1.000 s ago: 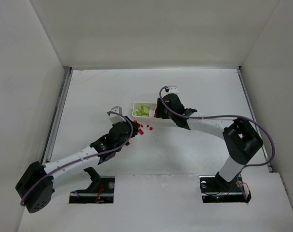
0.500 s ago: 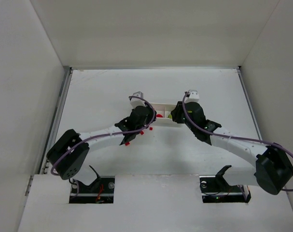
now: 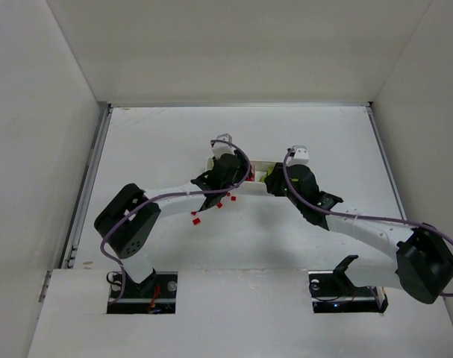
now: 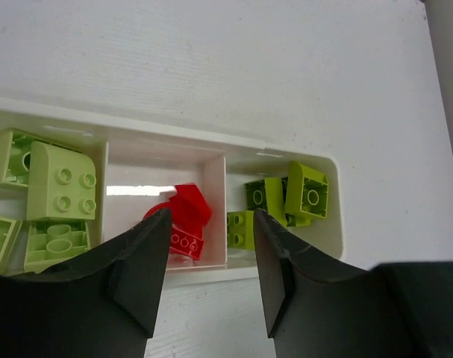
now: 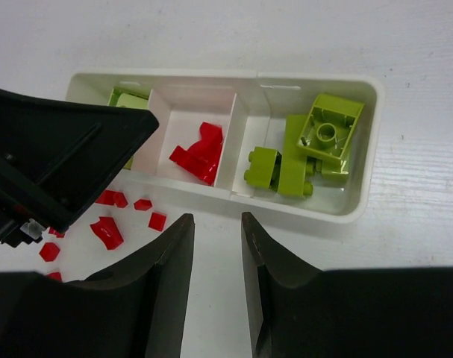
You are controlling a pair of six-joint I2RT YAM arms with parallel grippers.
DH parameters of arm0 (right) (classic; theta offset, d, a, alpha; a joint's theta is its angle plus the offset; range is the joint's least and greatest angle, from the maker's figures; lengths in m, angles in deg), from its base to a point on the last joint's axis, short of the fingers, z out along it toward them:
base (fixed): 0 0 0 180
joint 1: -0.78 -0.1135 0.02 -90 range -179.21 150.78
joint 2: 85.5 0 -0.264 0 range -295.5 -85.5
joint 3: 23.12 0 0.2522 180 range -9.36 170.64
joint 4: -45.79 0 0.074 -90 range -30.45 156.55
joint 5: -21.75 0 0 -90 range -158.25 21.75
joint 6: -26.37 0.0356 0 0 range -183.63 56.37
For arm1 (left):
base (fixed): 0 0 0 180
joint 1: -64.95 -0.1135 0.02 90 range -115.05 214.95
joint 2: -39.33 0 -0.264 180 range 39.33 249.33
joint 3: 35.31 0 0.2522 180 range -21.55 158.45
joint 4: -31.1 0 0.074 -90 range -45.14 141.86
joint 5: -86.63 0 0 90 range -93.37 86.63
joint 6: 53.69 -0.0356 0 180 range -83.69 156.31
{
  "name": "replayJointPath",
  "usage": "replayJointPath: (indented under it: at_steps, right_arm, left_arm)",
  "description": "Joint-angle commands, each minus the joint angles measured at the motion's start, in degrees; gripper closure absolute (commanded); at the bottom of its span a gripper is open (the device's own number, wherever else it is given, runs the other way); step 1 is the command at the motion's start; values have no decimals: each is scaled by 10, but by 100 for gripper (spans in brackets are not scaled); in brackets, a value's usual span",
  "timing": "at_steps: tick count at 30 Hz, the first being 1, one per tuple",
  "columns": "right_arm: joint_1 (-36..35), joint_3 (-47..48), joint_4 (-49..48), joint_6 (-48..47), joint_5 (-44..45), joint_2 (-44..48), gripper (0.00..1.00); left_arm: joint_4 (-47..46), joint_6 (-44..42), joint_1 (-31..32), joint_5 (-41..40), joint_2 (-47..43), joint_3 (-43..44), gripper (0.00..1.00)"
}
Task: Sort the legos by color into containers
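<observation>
tray (image 5: 364, 195): 3 compartments | red legos (image 5: 200, 153): middle, some loose outside | lime legos (image 5: 316, 142): both ends

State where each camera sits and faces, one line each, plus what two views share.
Top external: above and behind, looking down at the table; left arm and right arm show.
Left wrist: on its arm, facing down at the tray; its jaws show.
Right wrist: on its arm, facing the tray; its jaws and the left arm show.
Shared: red legos in the tray's middle compartment.

Hangs with two dark fingers (image 4: 136, 276) spread apart over the white tray (image 4: 166, 139), red legos (image 4: 185, 221) in its middle box, green legos (image 4: 58, 186) in both side boxes.
</observation>
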Motion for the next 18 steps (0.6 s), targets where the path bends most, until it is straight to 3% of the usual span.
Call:
replayJointPath:
  at_steps: [1,5,9,14,18]
  right_arm:
    - [-17,10,-36,0,-1,-4,63]
    - [-48,21,-40,-6,-18,-19,66]
    - [-78,39,-43,-10,-31,-50,68]
    - [-99,60,-37,-16,-49,-87,66]
    - [-118,78,-43,-19,-65,-119,62]
  left_arm:
    - [-3,-16,-4,-3,-26,17,55]
    - [12,-32,-3,-32,-114,-53,62]
    - [84,-30,5,-86,-260,-164,65]
    - [292,35,38,-175,-445,-258,65]
    - [444,100,50,-186,-522,-276,62]
